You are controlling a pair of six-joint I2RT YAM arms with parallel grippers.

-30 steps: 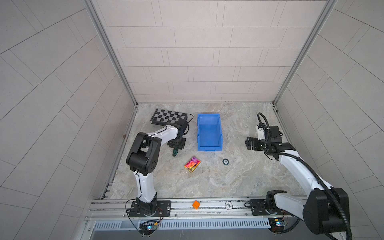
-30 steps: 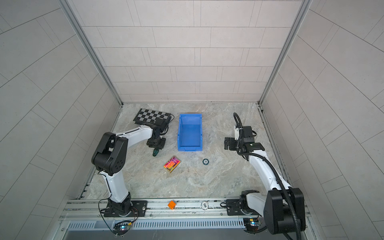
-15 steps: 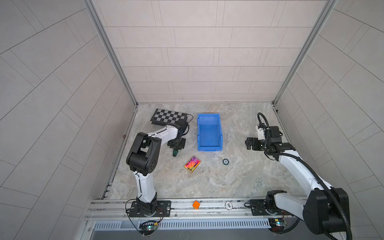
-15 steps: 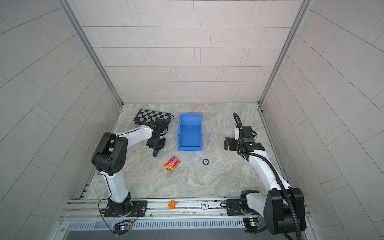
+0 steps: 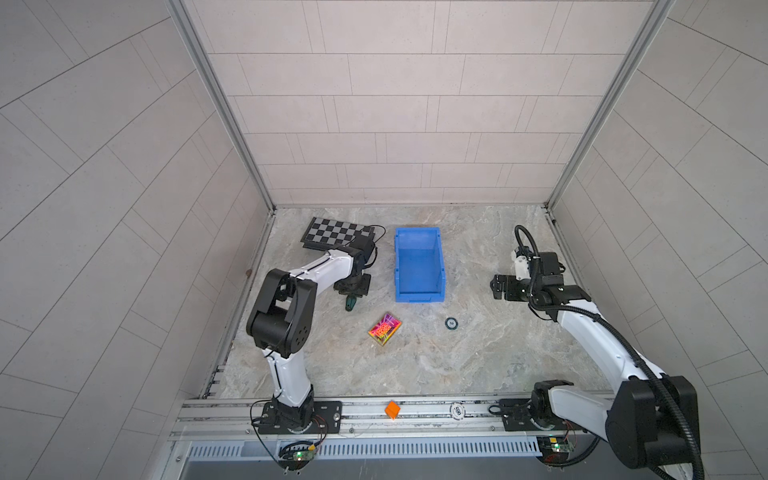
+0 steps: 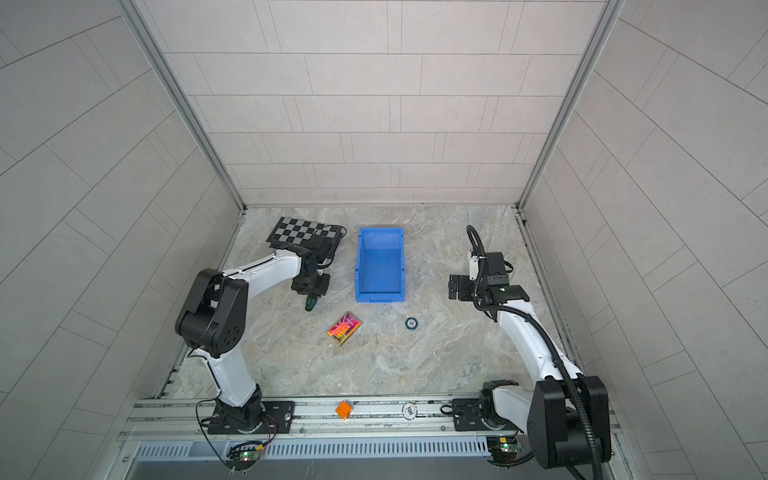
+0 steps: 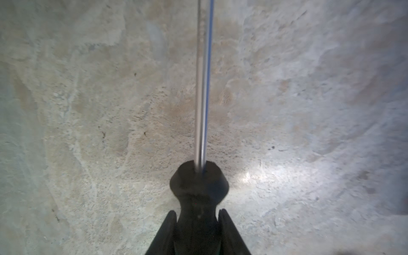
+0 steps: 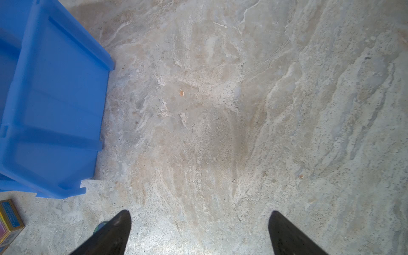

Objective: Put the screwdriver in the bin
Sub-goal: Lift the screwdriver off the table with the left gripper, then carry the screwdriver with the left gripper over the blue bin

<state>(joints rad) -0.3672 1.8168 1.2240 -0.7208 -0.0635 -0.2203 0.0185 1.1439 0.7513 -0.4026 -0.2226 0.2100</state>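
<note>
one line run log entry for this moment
left tool: shut on screwdriver | right tool: open, clear of bin | bin: empty

Spread jaws hover above marbled tabletop [image 8: 220, 110] beside the bin [image 8: 55, 110].

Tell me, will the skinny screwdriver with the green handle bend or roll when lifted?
Probably not bend: the slim screwdriver with a dark green and black handle has a straight metal shaft. It likely won't slip, since the left gripper is shut on the handle's narrow neck. Dropped, its rounded handle might roll on the flat stone tabletop.
</note>
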